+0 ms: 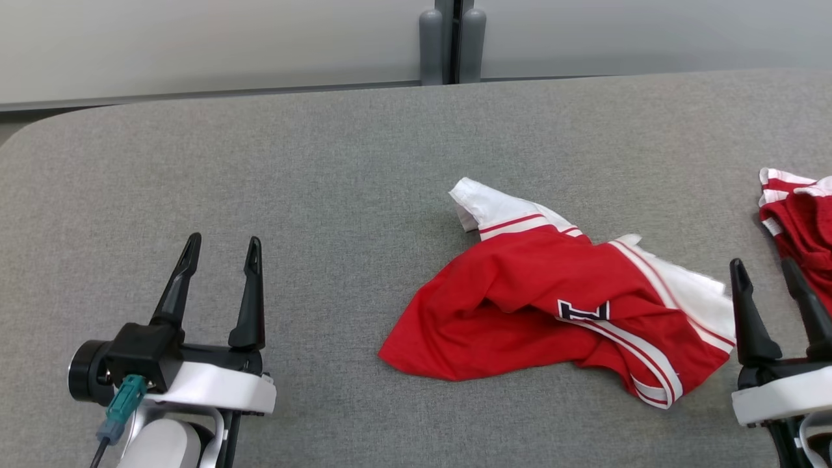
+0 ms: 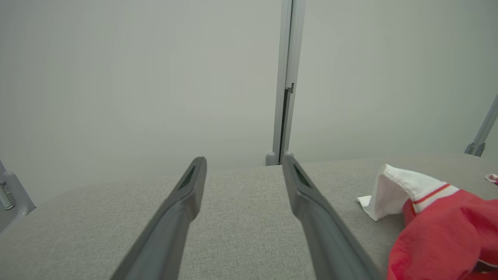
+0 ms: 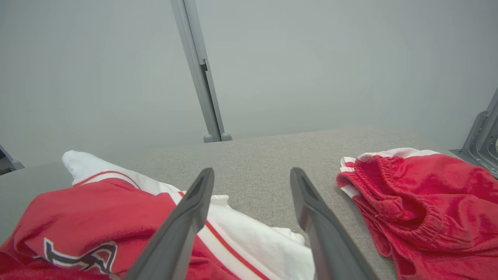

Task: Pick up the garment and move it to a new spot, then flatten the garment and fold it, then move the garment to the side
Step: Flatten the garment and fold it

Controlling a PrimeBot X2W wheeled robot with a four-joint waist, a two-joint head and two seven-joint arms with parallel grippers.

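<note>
A crumpled red garment (image 1: 552, 312) with white trim and a dark letter lies on the grey table (image 1: 325, 182), right of centre. It also appears at the lower right of the left wrist view (image 2: 439, 233) and at the lower left of the right wrist view (image 3: 89, 217). My right gripper (image 1: 767, 273) stands open just right of the garment's white edge, holding nothing; in its own view (image 3: 251, 175) the left finger overlaps the cloth. My left gripper (image 1: 221, 250) is open and empty well to the garment's left, over bare table (image 2: 243, 159).
A second red garment (image 1: 803, 221) with white stripes and an elastic waistband lies at the table's right edge, close beside my right gripper (image 3: 420, 202). A pale wall with a grey upright post (image 1: 453, 39) runs behind the table.
</note>
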